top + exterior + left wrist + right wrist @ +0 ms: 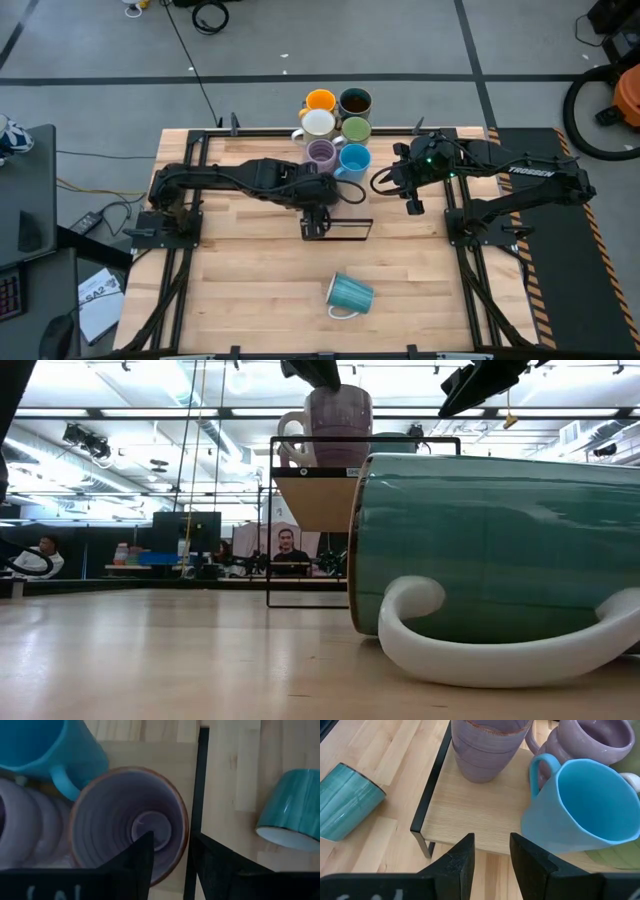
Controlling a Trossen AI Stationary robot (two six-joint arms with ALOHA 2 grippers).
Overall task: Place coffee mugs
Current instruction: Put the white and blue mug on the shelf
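A ribbed lilac mug [120,815] stands upright on its base near a corner of a raised wooden shelf [470,815]. My left gripper [172,842] reaches down over it, open. One finger is above the mug's opening and one just past its rim, and the mug's wall shows between them. Behind it on the shelf stand a blue mug [580,805], a second lilac mug [590,740] and the orange [320,100], dark [355,100], pale [318,122] and green [356,128] mugs. A ribbed teal mug [348,295] lies on its side on the table. My right gripper [491,842] hangs open to the shelf's right.
The shelf sits on a black wire frame [340,228] at the table's middle. The teal mug [490,540] lies close to the near edge, its white handle toward the low camera. People show in the room far behind the table.
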